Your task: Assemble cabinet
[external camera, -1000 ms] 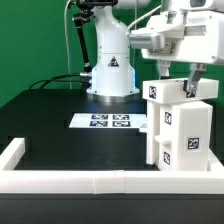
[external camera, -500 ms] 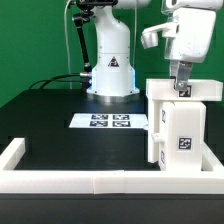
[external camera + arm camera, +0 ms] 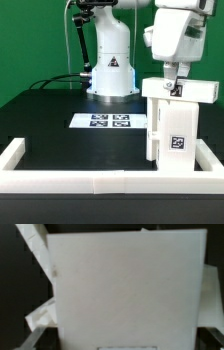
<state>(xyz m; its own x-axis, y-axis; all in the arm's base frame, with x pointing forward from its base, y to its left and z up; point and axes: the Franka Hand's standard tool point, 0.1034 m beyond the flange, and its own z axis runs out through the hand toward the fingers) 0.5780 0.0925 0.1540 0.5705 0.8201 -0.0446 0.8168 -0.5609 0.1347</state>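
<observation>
The white cabinet (image 3: 178,125) stands upright on the black table at the exterior view's right, close to the low white border wall. A square tag shows on its front face. My gripper (image 3: 172,88) comes down from above and is shut on the cabinet's top edge, where a small tag sits. In the wrist view a flat white face of the cabinet (image 3: 125,286) fills almost the whole picture. My fingertips show at its bottom left and right edges.
The marker board (image 3: 104,121) lies flat on the table in the middle, in front of the arm's white base (image 3: 110,70). The low white border wall (image 3: 80,178) runs along the front and sides. Black cables hang behind at the exterior view's left.
The cabinet has turned in my grip from an angled stance to nearly face-on, and my wrist has turned.
</observation>
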